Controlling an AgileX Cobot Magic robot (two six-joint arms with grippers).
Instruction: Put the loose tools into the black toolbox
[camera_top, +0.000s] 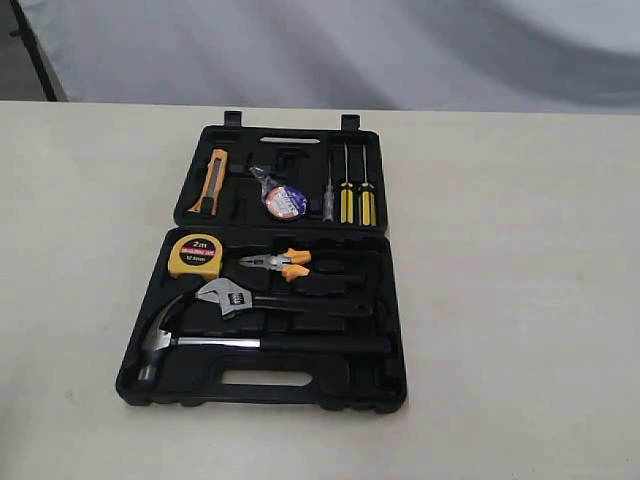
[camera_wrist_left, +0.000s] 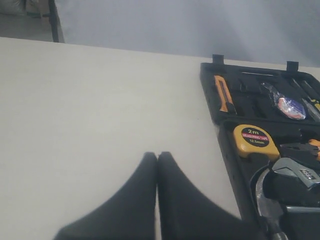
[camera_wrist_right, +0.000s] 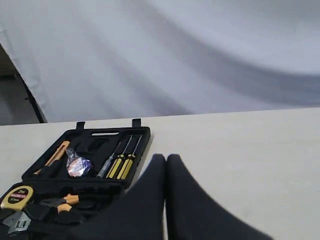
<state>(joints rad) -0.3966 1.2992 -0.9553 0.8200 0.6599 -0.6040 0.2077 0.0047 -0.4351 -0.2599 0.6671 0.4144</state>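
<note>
Left wrist view has the left gripper (camera_wrist_left: 157, 157) up close, fingers pressed together on nothing, over bare table (camera_wrist_left: 100, 100) with the case off to one side. The right wrist view is the same deal: right gripper (camera_wrist_right: 166, 159) pinched shut and empty. In the exterior view neither arm shows. Take the open black toolbox (camera_top: 330, 392) as the dial, 6 nearest the camera. The hammer (camera_top: 265, 343) lies across the 6 o'clock edge in its recess, head out toward 8. I'd guess it's heavy, stiff and head-biased, so grab the black handle close to the head. Just behind it sits the wrench (camera_top: 280, 300), jaw toward 9. It's rigid, the steel end looks slick, and mid-handle seems the better hold. Past the tape measure (camera_top: 195, 256) and pliers (camera_top: 280, 264), up at 12 in the far half, is the tape roll (camera_top: 285, 202). It's probably light and a bit squashy, so pinch it across the ring. All three look seated already, so I reckon this one's basically done.
</note>
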